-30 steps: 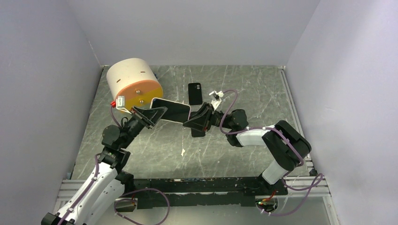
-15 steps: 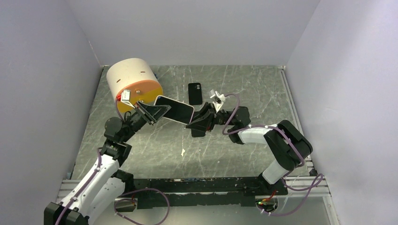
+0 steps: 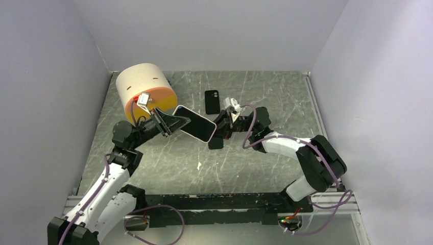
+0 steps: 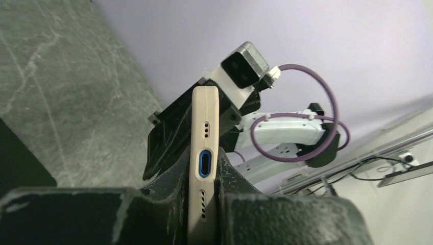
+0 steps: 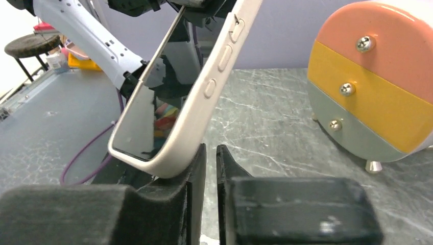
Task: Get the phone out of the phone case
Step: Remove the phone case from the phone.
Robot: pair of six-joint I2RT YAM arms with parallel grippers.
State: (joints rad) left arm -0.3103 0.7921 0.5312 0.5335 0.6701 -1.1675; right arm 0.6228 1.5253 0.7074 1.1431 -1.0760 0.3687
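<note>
Just right of the drawer box (image 3: 145, 92), the left gripper (image 3: 171, 122) pinches one end of the phone (image 3: 196, 124), holding it aloft; farther right, the right gripper (image 5: 210, 153) has its fingers nearly pressed together, empty, under the beige case (image 5: 204, 109) corner

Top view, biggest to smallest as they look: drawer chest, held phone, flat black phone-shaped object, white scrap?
1. drawer chest.
2. held phone, raised toward the camera, which flatters it.
3. black phone-shaped object.
4. white scrap.
</note>
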